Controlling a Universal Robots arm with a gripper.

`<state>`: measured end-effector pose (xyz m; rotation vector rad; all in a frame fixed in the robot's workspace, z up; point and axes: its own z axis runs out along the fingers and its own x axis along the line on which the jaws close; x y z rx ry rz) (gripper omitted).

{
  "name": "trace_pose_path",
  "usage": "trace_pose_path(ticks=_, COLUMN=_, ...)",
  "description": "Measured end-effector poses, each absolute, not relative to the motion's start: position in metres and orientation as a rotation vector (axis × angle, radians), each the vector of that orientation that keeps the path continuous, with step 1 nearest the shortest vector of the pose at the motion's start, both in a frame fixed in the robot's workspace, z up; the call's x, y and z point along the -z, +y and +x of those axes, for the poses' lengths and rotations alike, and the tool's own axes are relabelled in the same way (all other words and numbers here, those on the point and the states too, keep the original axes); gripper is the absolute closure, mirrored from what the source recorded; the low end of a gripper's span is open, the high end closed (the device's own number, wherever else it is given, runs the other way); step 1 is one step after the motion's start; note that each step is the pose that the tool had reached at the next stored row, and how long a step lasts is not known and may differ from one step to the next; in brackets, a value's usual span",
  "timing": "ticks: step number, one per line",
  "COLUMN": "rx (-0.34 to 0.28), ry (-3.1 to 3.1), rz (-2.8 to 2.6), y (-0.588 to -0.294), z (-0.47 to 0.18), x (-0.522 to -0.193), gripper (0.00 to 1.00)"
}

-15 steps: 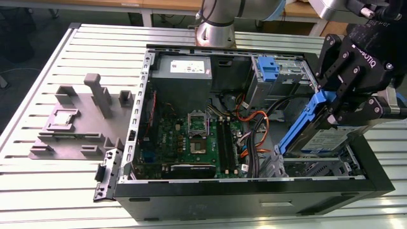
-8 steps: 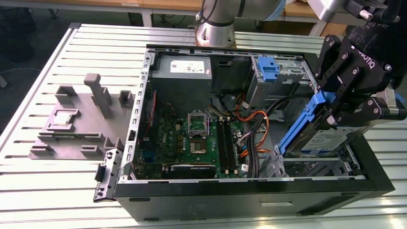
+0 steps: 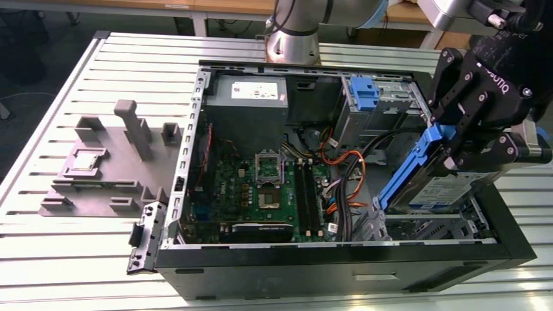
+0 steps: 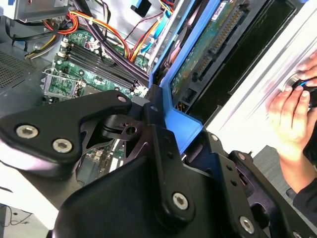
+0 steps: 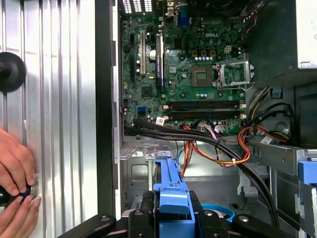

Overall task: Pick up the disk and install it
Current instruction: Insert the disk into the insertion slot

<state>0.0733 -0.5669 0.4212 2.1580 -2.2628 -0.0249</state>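
Blue-railed disk point(image 3: 436, 188) held tilted over the open computer case point(image 3: 346, 275).
The claw point(image 3: 467, 152) was closed on the disk's blue rails, holding it slanted, likely so its lower end could slide into the empty drive bay point(image 3: 428, 227) inside the case, beside the motherboard point(image 3: 259, 188). The disk hung just above that bay, not yet seated. A person's hand point(image 5: 15, 168) gripped a black object on the tabletop point(image 5: 59, 99) outside the case.

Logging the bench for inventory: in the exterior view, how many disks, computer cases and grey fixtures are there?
disk: 1, held in the gripper
computer case: 1
grey fixture: 1
Total: 3
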Motion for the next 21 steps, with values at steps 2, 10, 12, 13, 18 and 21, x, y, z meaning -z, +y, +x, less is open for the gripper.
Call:
trace_pose_path(ticks=2, rx=0.025, ry=-2.263, rz=2.158, y=-0.5668, z=0.0733, x=-0.4204, gripper=0.63)
trace_pose_path(ticks=10, rx=0.023, ry=-2.264, rz=2.159, y=-0.5668, z=0.0729, x=-0.4189, gripper=0.63)
trace_pose_path(ticks=12, rx=0.023, ry=-2.264, rz=2.159, y=-0.5668, z=0.0729, x=-0.4184, gripper=0.63)
trace_pose_path(ticks=13, rx=0.023, ry=-2.264, rz=2.159, y=-0.5668, z=0.0729, x=-0.4181, gripper=0.63)
trace_pose_path(ticks=18, rx=0.021, ry=-2.264, rz=2.16, y=-0.5668, z=0.0728, x=-0.4169, gripper=0.63)
trace_pose_path(ticks=21, rx=0.021, ry=-2.264, rz=2.161, y=-0.5669, z=0.0727, x=-0.4158, gripper=0.63)
